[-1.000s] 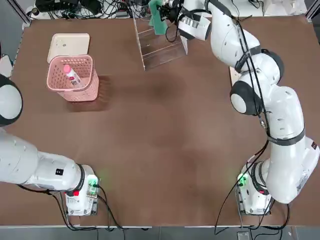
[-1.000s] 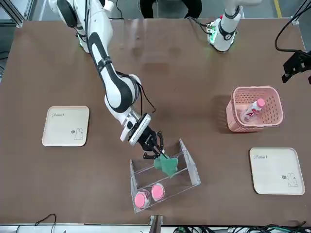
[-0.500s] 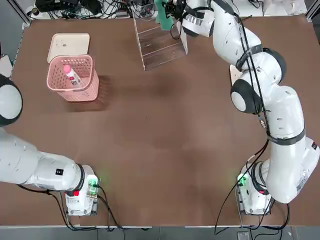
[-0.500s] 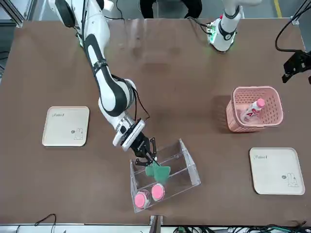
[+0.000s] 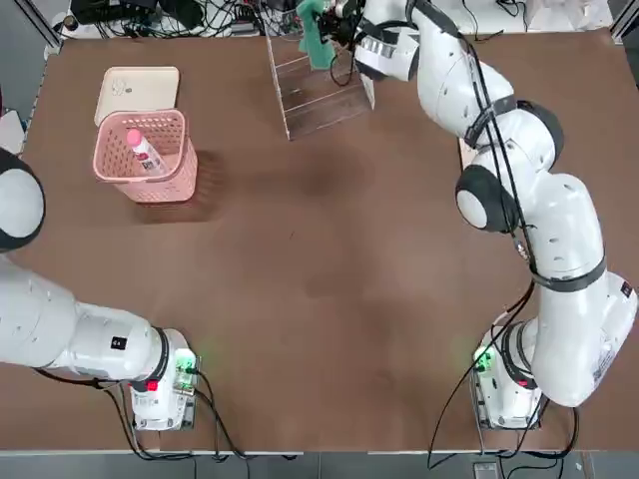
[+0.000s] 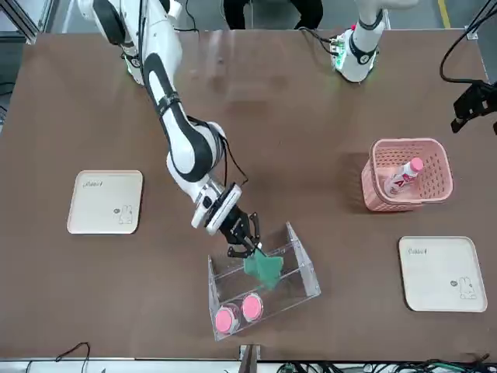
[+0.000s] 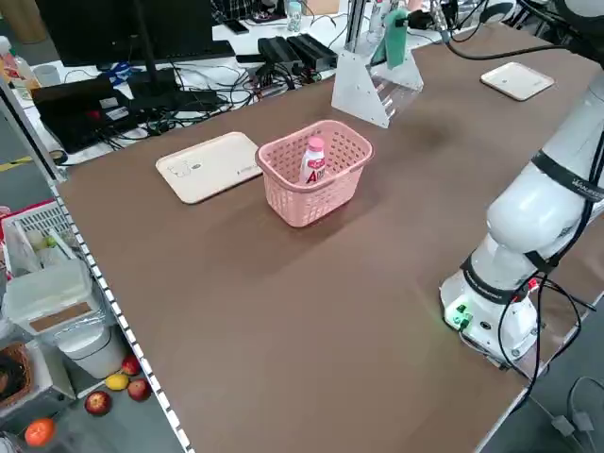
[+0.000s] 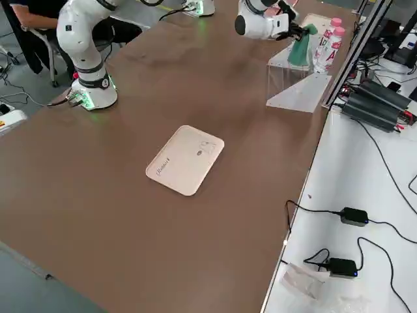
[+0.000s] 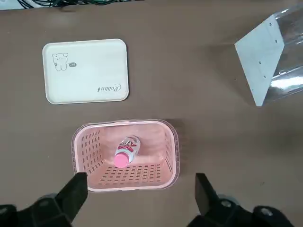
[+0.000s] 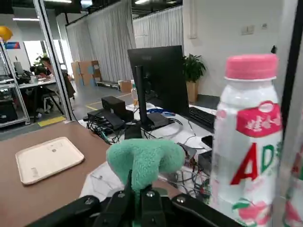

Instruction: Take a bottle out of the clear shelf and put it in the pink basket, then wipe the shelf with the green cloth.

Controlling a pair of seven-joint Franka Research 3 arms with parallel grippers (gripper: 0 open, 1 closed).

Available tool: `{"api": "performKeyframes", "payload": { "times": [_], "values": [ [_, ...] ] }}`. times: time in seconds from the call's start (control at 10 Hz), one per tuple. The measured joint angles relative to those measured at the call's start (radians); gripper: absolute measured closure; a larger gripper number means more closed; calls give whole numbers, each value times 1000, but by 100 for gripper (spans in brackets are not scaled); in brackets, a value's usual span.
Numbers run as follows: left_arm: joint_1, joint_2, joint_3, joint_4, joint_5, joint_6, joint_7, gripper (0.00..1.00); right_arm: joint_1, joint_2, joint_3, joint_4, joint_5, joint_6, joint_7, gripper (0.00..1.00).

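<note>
Since the bottle [image 5: 143,151] already lies in the pink basket [image 5: 182,168], we're on wiping: right gripper [image 6: 247,245] pinches the green cloth [image 6: 262,268] tight inside the clear shelf [image 6: 306,267]. Next, sweep along the tier. Left gripper [image 9: 139,182] hovers spread wide above the basket.

Robotics lab inside open-plan office. Two white robot arms bolted to brown worktop [image 5: 319,299], bases lit green. Cable tangles and power bricks [image 8: 343,215] along worktop edges. Black monitor [image 10: 156,75] on neighbouring desk, potted plant [image 10: 193,68] behind. Curtained windows, stacked cardboard boxes [image 10: 85,71], metal framing posts. Seated person [image 6: 268,9] at far edge.
</note>
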Motion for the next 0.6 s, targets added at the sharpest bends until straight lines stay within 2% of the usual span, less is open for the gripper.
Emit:
{"api": "performKeyframes", "payload": {
  "times": [0.4,0.6],
  "values": [
    [1,0,1,0,0,0,0,0,-21,23,-8,22,4,5,1,94],
    [1,0,1,0,0,0,0,0,-84,20,-15,6,-80,3,-2,94]
  ]
}}
